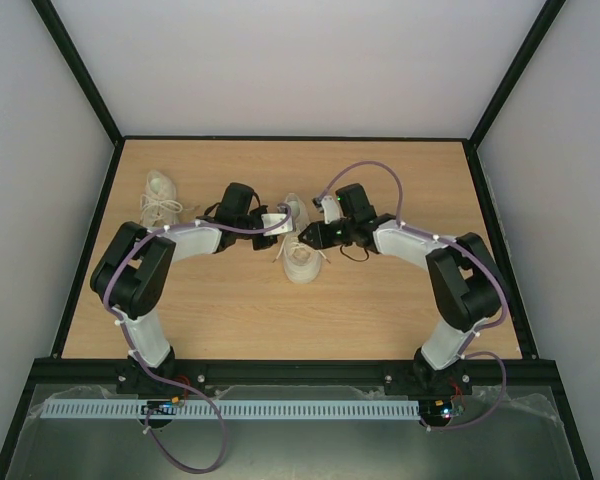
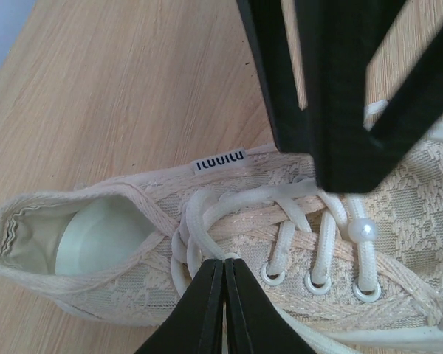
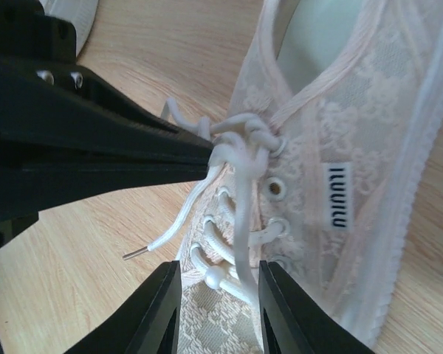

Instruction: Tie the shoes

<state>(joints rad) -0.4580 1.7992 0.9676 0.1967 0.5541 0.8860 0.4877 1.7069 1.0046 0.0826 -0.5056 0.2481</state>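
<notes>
On the wooden desk [image 1: 380,320] we've just a starter knot [image 3: 244,136] on one cream-white fabric sneaker [image 1: 300,262], left claw [image 2: 223,262] pinched shut there, right claw [image 3: 218,269] apart; bow and far-left sneaker [image 1: 160,200] remain.

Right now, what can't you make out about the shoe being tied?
Left wrist view: the middle shoe's toe end, behind the right jaws and past the frame edge.
Right wrist view: whether the shut left jaws really pinch the lace knot; their tip covers it.
Top view: whether the far-left shoe is tied; too small.
</notes>
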